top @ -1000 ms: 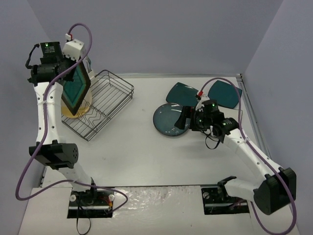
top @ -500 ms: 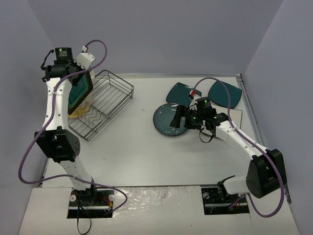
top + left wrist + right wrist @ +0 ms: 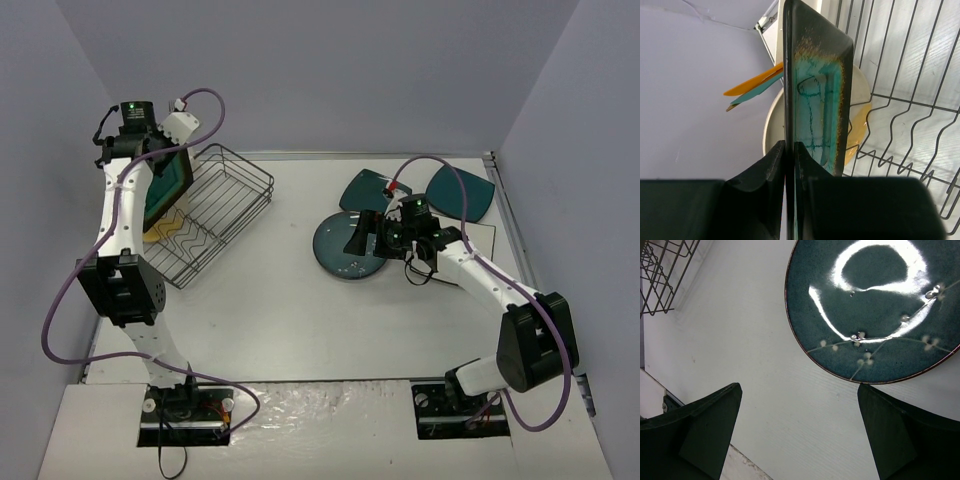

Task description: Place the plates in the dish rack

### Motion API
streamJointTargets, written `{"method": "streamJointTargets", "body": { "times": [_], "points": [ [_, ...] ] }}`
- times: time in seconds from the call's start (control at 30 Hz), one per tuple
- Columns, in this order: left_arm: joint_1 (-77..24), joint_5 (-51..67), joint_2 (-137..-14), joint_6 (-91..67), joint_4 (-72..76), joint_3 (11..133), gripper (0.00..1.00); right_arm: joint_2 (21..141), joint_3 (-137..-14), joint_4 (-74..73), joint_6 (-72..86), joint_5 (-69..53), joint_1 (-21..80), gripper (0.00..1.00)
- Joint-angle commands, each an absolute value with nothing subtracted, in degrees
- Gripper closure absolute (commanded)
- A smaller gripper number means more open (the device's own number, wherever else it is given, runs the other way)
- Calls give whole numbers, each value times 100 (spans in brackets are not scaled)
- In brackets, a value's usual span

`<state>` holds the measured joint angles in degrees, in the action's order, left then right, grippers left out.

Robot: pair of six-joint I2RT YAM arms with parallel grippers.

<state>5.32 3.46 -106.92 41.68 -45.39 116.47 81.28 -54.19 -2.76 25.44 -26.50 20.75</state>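
Teal square plate [image 3: 820, 100] hides most of cream plate [image 3: 772, 125].

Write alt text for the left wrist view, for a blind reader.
The left hand grips a brown-rimmed teal square plate on edge, upright, at the black wire dish rack. Behind it a cream round plate sits in the rack, with orange and teal utensils beyond.

The teal square ceramic plate [image 3: 817, 100] carries dark crackle lines inside a speckled brown rim, the blue-grey round ceramic plate [image 3: 875, 305] bears pale twigs and white blossoms, the cream round ceramic plate [image 3: 861, 92] shades to tan at its edge, and the black rectangular wire dish rack [image 3: 225, 200] is one plain colour throughout.
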Motion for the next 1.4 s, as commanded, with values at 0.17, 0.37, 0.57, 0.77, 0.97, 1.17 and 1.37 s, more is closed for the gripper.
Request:
{"method": "streamJointTargets", "body": {
  "times": [0.17,0.37,0.57,0.77,0.97,1.17,1.37],
  "points": [
    [536,457,-10292,4545,-3472,11453,100,8060,-5510,211,2611,-2866,1942,3],
    [529,547,-10327,4466,-3437,11174,100,7982,-5407,237,2668,-2925,1852,3],
    [536,467,-10336,4392,-3507,11014,92,7807,-5310,237,2702,-2879,1824,3],
    [545,331,-10295,4406,-3580,10919,89,7691,-5273,229,2780,-2809,1811,3],
    [545,235,-10130,4367,-3557,10814,76,7507,-5244,229,2851,-2685,1811,3],
    [545,216,-9933,4239,-3448,10683,63,7217,-5044,229,2956,-2587,1802,4],
    [539,223,-9705,3835,-3372,10635,40,6974,-5028,220,3084,-2337,1802,4]
  ]
}}
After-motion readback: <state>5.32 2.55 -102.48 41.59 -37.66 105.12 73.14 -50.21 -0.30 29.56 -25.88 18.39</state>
